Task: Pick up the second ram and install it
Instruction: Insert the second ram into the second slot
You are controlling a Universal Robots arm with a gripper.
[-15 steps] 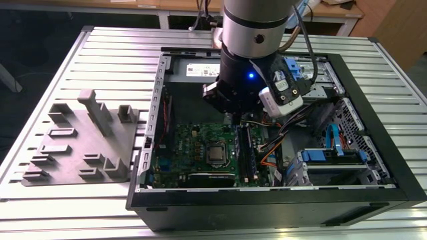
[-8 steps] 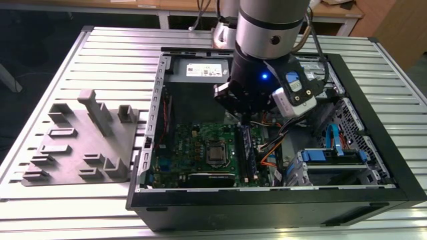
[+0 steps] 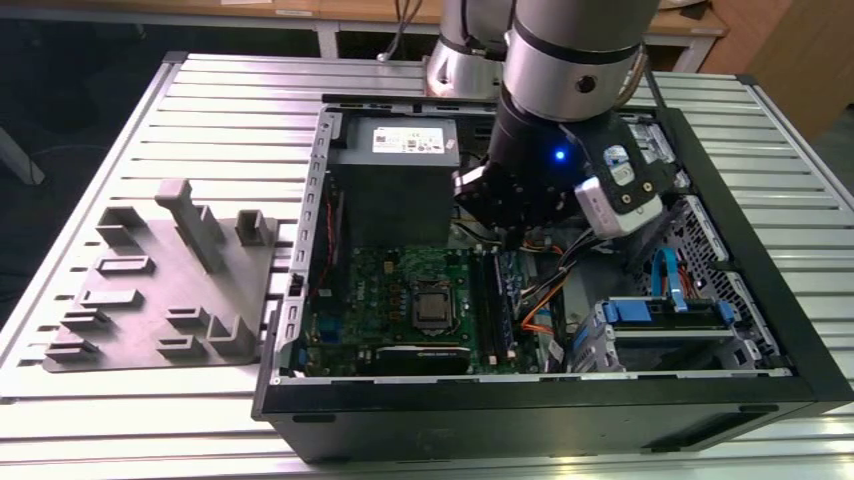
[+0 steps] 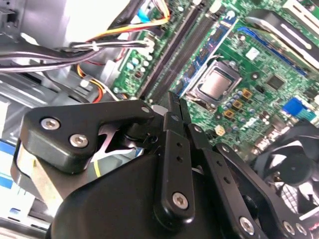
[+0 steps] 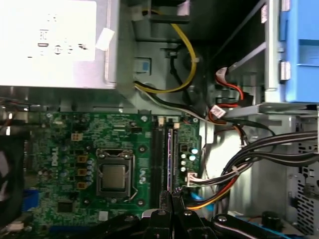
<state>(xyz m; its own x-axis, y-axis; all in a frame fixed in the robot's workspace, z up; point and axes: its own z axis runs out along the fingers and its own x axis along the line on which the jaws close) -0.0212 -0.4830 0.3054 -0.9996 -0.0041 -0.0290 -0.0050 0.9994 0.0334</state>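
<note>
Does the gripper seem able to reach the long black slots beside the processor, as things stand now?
Probably yes. The gripper hangs just above one end of the slots, and no cable crosses between them; the cable bundle runs off to one side.

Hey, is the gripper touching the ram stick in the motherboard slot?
Cannot tell. In the first wrist view the gripper overlaps the end of the ram stick, hiding any gap or contact.

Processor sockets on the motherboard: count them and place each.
1: the processor socket sits centrally on the motherboard, beside the memory slots; the gripper covers part of the board.
</note>
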